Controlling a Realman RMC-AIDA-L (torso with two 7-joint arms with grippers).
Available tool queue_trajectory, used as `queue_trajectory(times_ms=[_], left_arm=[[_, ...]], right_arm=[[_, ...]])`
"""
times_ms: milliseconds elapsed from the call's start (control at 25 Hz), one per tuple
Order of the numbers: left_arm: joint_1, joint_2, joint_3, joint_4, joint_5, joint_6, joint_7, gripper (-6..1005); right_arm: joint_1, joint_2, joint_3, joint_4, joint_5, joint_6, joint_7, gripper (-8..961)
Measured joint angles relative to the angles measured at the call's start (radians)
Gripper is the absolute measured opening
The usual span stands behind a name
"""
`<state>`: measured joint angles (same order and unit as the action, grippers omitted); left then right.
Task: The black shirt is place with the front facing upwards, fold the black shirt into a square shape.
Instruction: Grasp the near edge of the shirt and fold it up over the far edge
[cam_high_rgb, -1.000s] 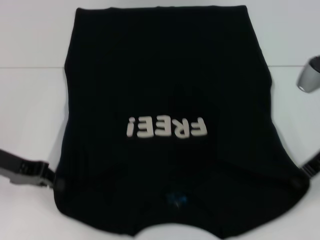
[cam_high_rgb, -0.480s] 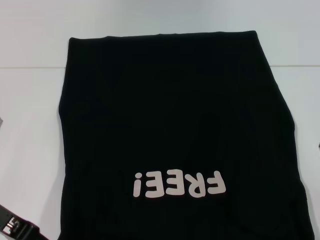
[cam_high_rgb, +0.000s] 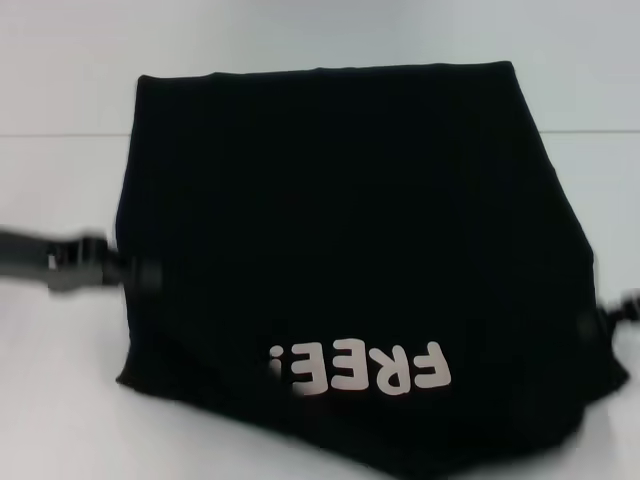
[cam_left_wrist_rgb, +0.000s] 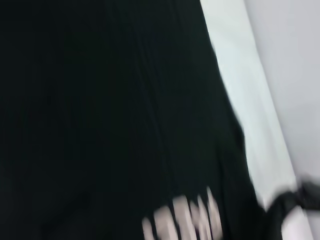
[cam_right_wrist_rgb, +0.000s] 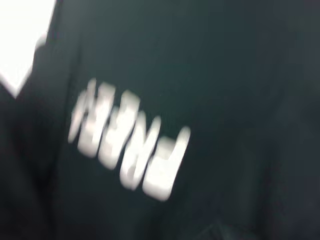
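Head view: one black shirt (cam_high_rgb: 350, 230) lies spread across a white surface (cam_high_rgb: 60, 400), with one line of cream block letters reading "FREE!" (cam_high_rgb: 360, 368) upside down near its close edge. The far edge of the shirt is straight, while the near edge sags to a point in the middle and rises at both sides. Two arms show, one at each side of the cloth. The left gripper (cam_high_rgb: 135, 272) meets the shirt's left edge about halfway along it, and the right gripper (cam_high_rgb: 612, 312) meets the right edge nearer the robot; both are clamped on the fabric. Left wrist view: black fabric (cam_left_wrist_rgb: 110, 110) fills most of the picture, with the cream letters (cam_left_wrist_rgb: 185, 220) smeared at one edge, a strip of white surface (cam_left_wrist_rgb: 250, 120) beside the cloth, and the other arm's gripper (cam_left_wrist_rgb: 295, 197) in a far corner. Right wrist view: black fabric (cam_right_wrist_rgb: 225, 75) nearly fills the picture, the cream letters (cam_right_wrist_rgb: 130, 140) streaked across it, with one patch of white surface (cam_right_wrist_rgb: 20, 40) in a corner.
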<state>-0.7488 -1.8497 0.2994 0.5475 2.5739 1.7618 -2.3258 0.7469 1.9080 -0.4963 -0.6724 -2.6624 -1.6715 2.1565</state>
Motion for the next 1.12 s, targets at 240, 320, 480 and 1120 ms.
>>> queue_trajectory(times_ms=[240, 320, 480, 1120], left_arm=[[0.029, -0.006, -0.167, -0.009, -0.174, -0.233, -0.004, 32], [0.047, -0.019, -0.169, -0.014, -0.24, -0.299, 0.011, 32], [0.057, -0.049, -0.172, -0.027, -0.286, -0.426, 0.061, 33], [0.026, -0.092, -0.165, -0.077, -0.392, -0.63, 0.26, 36]], right_arm=[[-0.022, -0.001, 0.052, 0.087, 0.242, 0.28, 0.022, 31], [-0.024, 0.017, 0.049, 0.095, 0.29, 0.359, 0.015, 31], [-0.022, 0.056, 0.049, 0.097, 0.363, 0.479, -0.04, 31], [0.0, 0.087, 0.039, 0.099, 0.548, 0.719, -0.217, 31]])
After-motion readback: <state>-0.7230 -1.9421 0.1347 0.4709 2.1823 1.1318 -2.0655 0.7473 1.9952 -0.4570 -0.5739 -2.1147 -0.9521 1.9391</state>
